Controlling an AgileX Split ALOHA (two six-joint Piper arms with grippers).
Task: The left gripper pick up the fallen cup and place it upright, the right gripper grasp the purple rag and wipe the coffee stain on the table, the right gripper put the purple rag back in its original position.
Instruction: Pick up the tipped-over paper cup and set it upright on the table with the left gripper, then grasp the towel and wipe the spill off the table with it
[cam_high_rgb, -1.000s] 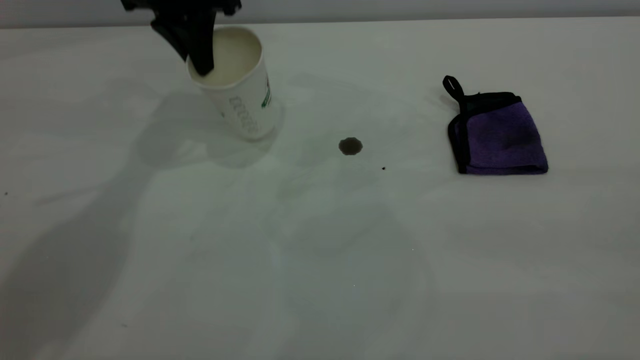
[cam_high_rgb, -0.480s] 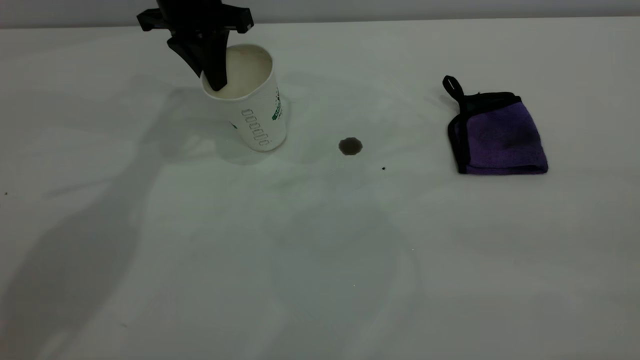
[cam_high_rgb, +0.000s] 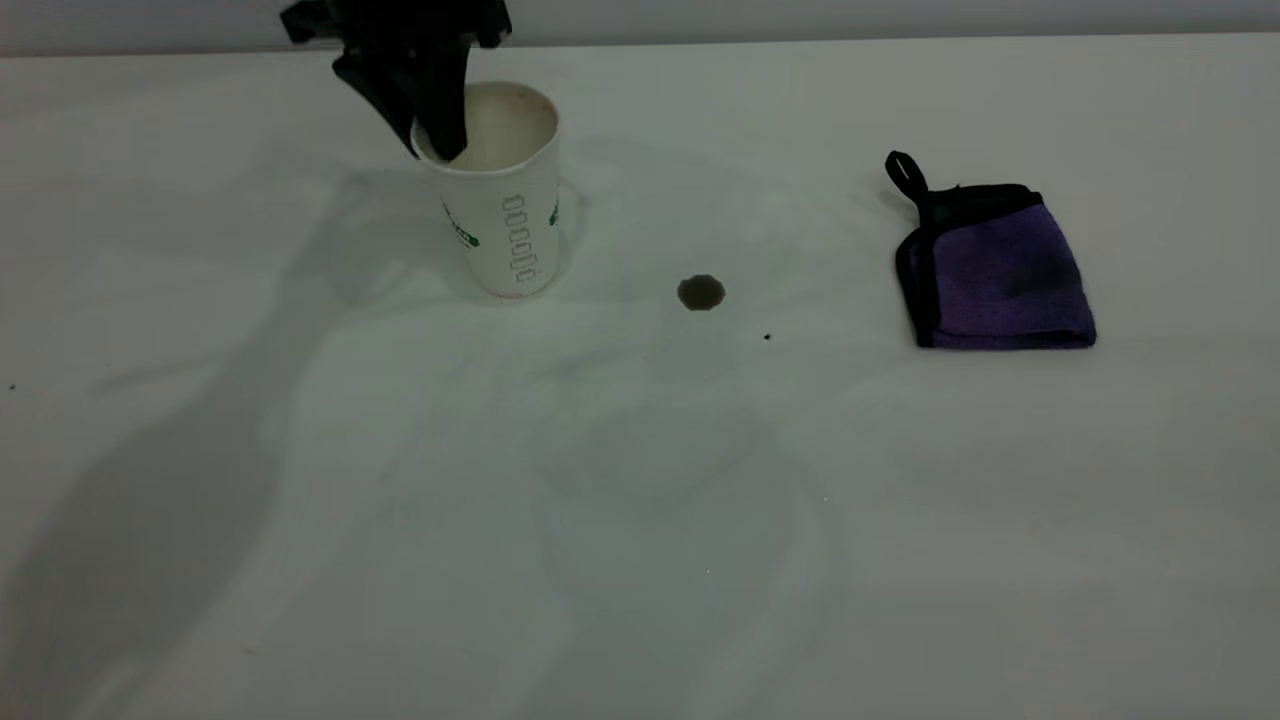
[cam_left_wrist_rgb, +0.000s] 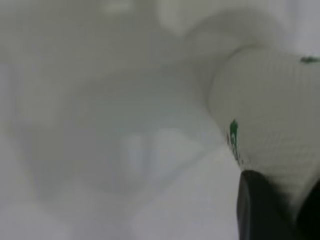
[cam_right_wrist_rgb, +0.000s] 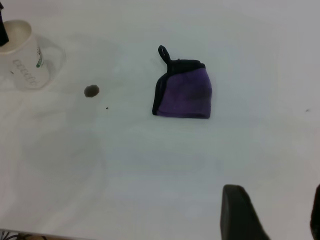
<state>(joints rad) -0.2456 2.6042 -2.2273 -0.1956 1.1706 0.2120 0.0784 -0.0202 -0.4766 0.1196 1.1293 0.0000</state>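
Cup (cam_high_rgb: 505, 205) stands upright on the counter (cam_high_rgb: 640, 520), far left of centre, cream inside showing, green marks on its ribbed wall. Left claw (cam_high_rgb: 440, 140) comes down from above at the cup's far-left rim, one dark finger inside the mouth, the other outside against the wall; claw opening to let go of the rim. Left wrist view: cup wall (cam_left_wrist_rgb: 272, 117) close up, a dark finger (cam_left_wrist_rgb: 260, 210) touching it.

Coffee stain (cam_high_rgb: 701, 292): small round dark blot, right of the cup, apart from it. Tiny black speck (cam_high_rgb: 767, 337) just near and right of the stain.

Purple rag (cam_high_rgb: 995, 270) lies folded and flat well to the right of the stain, black edging along its left side, loop at its far-left corner.

Right claw (cam_right_wrist_rgb: 272, 210): out of the exterior view; in its own wrist view it hangs above bare counter, well nearer than the rag, fingers spread with nothing between them
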